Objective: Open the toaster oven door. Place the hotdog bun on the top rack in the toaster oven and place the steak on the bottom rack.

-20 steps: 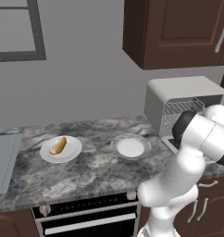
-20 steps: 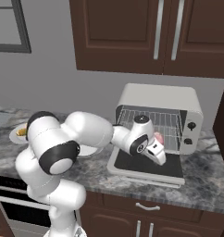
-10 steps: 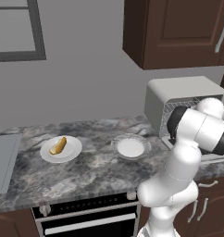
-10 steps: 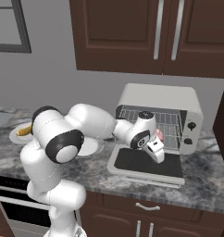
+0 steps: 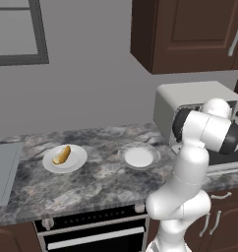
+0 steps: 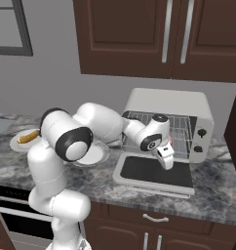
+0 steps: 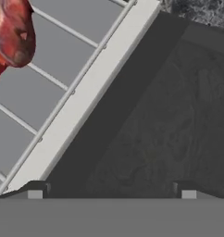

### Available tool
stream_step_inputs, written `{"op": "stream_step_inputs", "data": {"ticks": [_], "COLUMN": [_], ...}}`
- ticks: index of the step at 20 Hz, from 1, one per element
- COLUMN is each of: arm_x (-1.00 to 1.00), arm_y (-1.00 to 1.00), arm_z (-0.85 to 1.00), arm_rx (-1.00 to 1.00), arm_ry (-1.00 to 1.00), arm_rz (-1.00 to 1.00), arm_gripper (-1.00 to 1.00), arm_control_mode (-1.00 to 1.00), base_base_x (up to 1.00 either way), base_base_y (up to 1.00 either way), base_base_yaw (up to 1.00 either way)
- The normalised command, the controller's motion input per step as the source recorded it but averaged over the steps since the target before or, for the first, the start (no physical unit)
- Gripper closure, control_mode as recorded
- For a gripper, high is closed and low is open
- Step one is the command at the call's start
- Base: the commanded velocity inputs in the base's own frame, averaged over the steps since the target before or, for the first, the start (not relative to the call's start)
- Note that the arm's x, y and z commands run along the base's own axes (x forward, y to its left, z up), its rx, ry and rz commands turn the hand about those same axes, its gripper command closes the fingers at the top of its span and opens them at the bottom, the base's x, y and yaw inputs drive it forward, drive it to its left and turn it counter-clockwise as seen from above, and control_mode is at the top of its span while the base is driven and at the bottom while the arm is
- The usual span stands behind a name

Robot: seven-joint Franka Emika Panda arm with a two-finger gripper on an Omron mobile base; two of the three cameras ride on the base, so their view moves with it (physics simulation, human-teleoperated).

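Steak (image 7: 12,34) on bottom rack (image 7: 63,69)

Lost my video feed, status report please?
Claw open, empty, over lowered toaster oven door. Steak on a rack. Hotdog bun on its plate.

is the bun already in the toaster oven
No, the bun lies on a white plate on the counter, far left of the toaster oven.

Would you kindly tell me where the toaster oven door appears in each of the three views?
Left base view: toaster oven door at the right edge, just below mid-height.
Right base view: lying open, lower centre-right.
Hand view: its dark glass fills the right half.
Shared landmark: the marbled counter beneath it.
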Motion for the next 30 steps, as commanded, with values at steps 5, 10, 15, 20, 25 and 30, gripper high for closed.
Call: {"op": "stream_step_inputs", "data": {"ticks": [5, 10, 15, 20, 25, 30], "arm_x": [-0.22, -0.33, -0.26, -0.3, -0.09, 0.01], "arm_y": [-0.05, -0.01, 0.0, 0.0, 0.04, 0.02], "arm_z": [-0.01, 0.35, 0.36, 0.27, 0.23, 0.41], "arm_rx": [0.0, 0.0, 0.0, 0.0, -0.06, -0.14], "arm_ry": [0.0, -0.1, -0.29, -0.47, -0.47, -0.24], "arm_rz": [-0.03, 0.11, 0.29, 0.37, 0.35, 0.24], "arm_gripper": [-1.0, -1.0, -1.0, -1.0, -1.0, -1.0], "arm_control_mode": [-1.0, -1.0, -1.0, -1.0, -1.0, -1.0], "base_base_x": [0.0, 0.0, 0.0, 0.0, 0.0, 0.0], "base_base_y": [0.0, 0.0, 0.0, 0.0, 0.0, 0.0], "base_base_yaw": [0.0, 0.0, 0.0, 0.0, 0.0, 0.0]}}
